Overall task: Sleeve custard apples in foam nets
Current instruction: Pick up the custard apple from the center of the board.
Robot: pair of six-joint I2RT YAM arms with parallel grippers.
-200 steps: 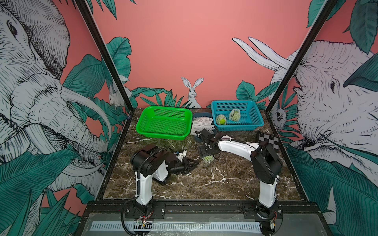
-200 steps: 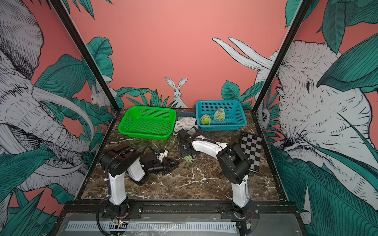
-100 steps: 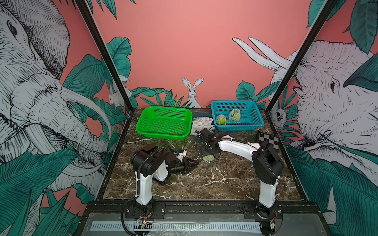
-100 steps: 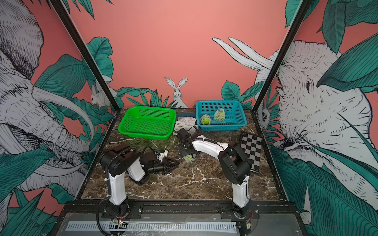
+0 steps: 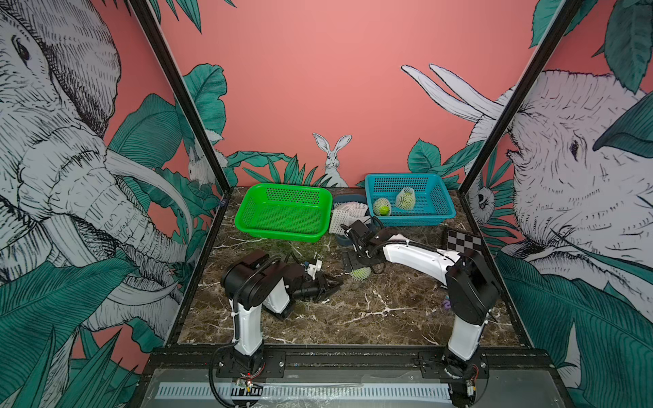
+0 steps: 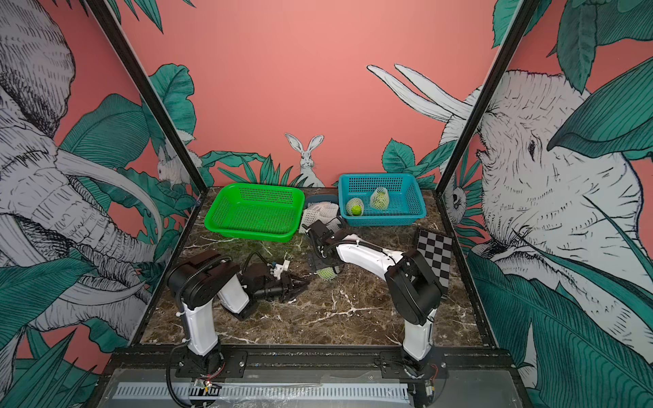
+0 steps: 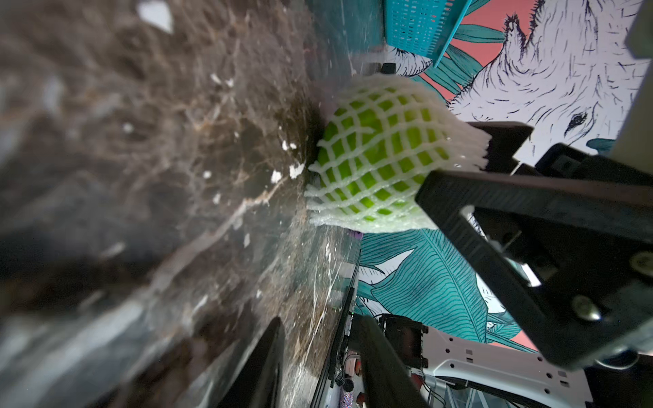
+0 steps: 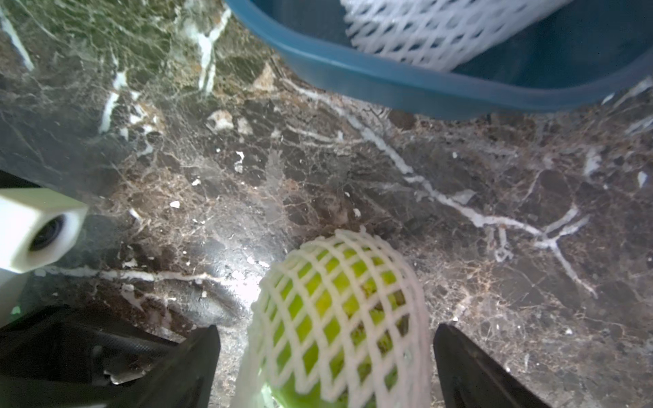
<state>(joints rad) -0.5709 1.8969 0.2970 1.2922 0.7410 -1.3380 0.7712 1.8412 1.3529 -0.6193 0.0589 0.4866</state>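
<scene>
A lime-green custard apple (image 5: 360,273) (image 6: 327,273) wrapped in a white foam net lies on the marble table, mid-way back. My right gripper (image 5: 358,265) (image 8: 325,339) hangs over it, open, a finger on either side with a gap to the net (image 8: 339,311). My left gripper (image 5: 334,284) (image 7: 319,325) lies low just left of the fruit (image 7: 381,159), pointing at it, jaws apart and empty. Two more netted custard apples (image 5: 382,207) (image 5: 405,198) sit in the blue basket (image 5: 410,222). Spare foam nets (image 5: 348,212) (image 8: 441,31) fill a grey-blue tub (image 8: 388,88).
A green perforated basket (image 5: 282,212) stands at the back left, with nothing in it. A checkerboard card (image 5: 463,240) leans at the right edge. A small purple object (image 5: 447,304) lies beside the right arm's base. Black frame posts bound the table.
The right arm's elbow has shifted slightly to the right. The netted apple stays where it was, and the left arm's elbow has shifted slightly to the left.
</scene>
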